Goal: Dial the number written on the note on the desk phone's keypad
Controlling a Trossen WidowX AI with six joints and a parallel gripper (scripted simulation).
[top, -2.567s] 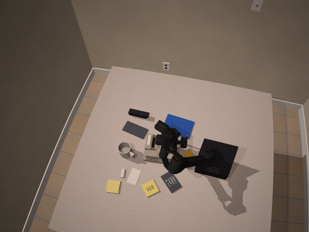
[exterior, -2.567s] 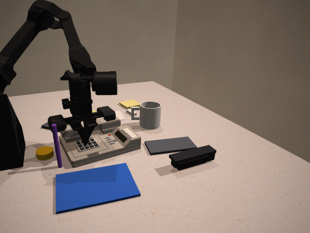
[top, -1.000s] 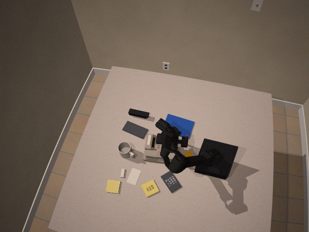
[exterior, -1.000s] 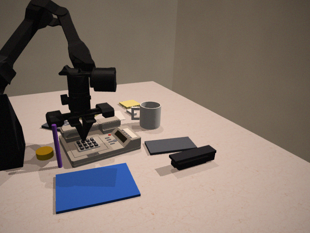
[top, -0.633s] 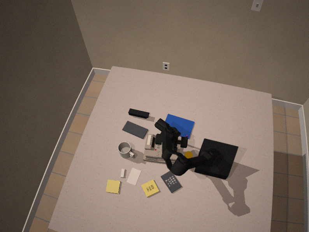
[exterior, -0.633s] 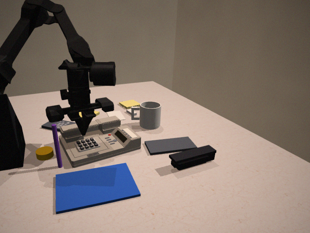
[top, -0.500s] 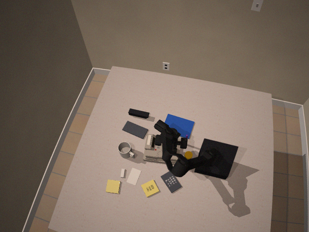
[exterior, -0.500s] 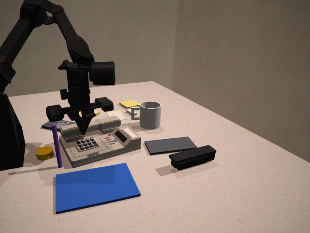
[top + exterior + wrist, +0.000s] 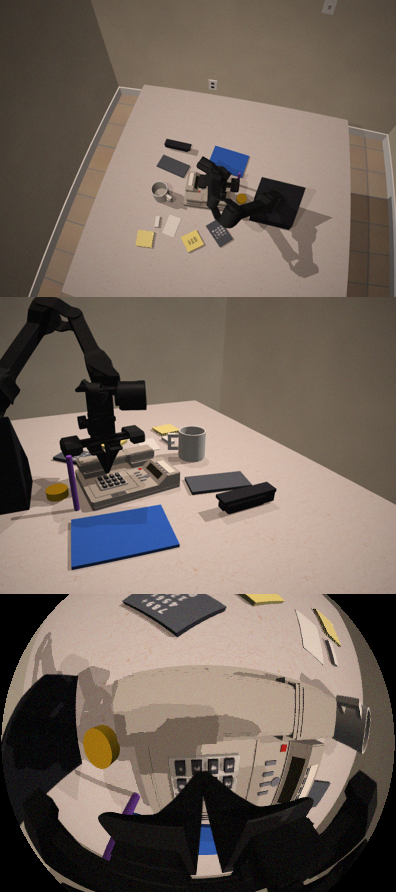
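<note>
The beige desk phone [image 9: 127,479] stands in the middle of the table, with its handset [image 9: 124,455] in the cradle along the far side. Its dark keypad [image 9: 111,480] faces up; it also shows in the wrist view [image 9: 202,771]. My gripper [image 9: 106,471] is shut, with the fingers together in one point, pointing straight down just above the keypad's far edge. I cannot tell whether the tip touches a key.
A purple rod [image 9: 73,482] stands upright left of the phone, next to a yellow disc [image 9: 57,492]. A blue pad [image 9: 119,534], a grey slab [image 9: 217,481], a black box [image 9: 245,496], a grey mug [image 9: 191,443], a dark keypad card [image 9: 219,232] and more notes lie around.
</note>
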